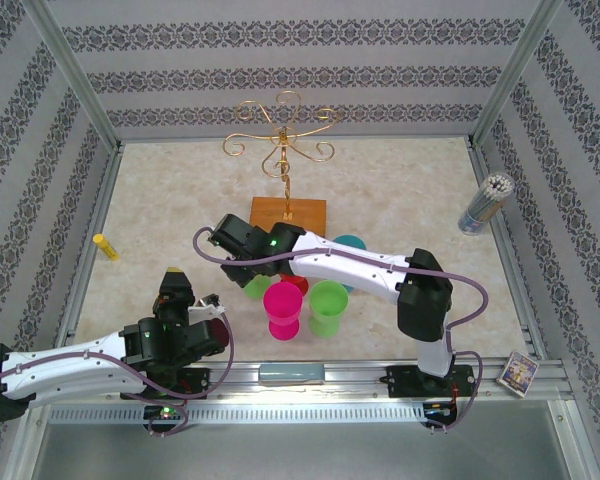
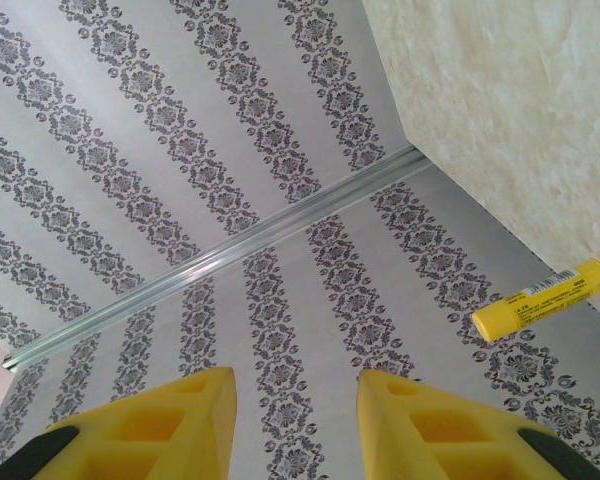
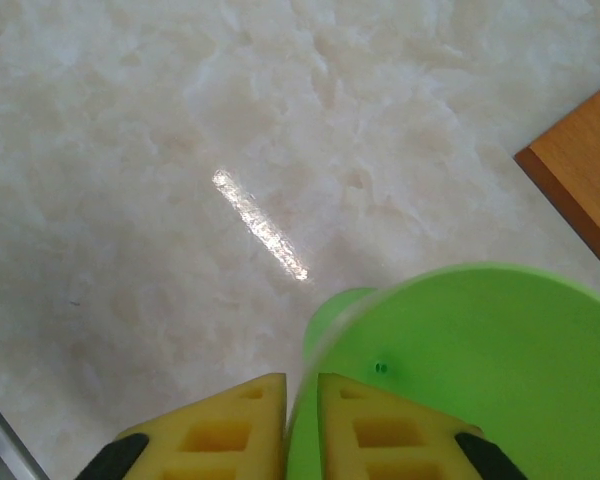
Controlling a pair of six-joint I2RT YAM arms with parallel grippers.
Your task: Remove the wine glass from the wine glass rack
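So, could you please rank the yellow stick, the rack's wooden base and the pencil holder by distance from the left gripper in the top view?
From the left gripper:
1. yellow stick, by the left wall.
2. wooden base, centre back.
3. pencil holder, far right.

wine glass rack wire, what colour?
Gold; the wine glass rack stands on a brown wooden base. Best in top external view.

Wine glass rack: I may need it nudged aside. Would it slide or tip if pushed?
The wine glass rack probably slides if pushed at its flat wooden base. Pushed high up its thin wire stem, it may tip or flex, being tall.
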